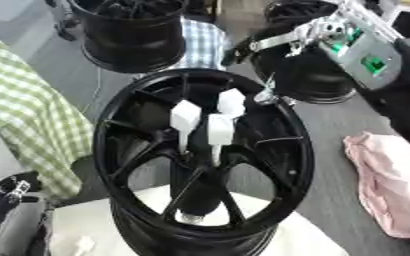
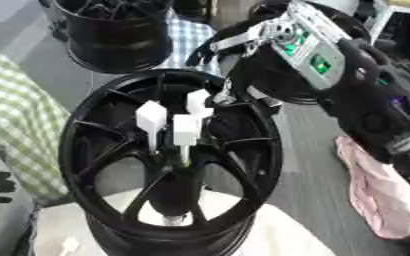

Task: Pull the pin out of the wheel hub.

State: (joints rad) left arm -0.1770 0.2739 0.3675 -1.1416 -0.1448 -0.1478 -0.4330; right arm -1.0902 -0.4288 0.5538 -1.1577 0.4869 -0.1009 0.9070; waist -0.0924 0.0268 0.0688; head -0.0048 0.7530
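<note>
- The black spoked wheel hub (image 1: 204, 165) looks like glossy painted metal.
- Three white block-headed pins (image 1: 208, 125) look like matt plastic.
- The pink crumpled cloth (image 1: 392, 182) is soft and matt.
- The green-and-white checked cloth (image 1: 20, 115) is woven fabric.
- The right hand (image 2: 270, 40) shows bare silver metal.

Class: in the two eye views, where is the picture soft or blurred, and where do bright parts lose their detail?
Left eye view: the white pins are washed out against the black wheel hub, and all edges are soft. Right eye view: the right hand is blurred, and the hub's spokes merge into shadow.
</note>
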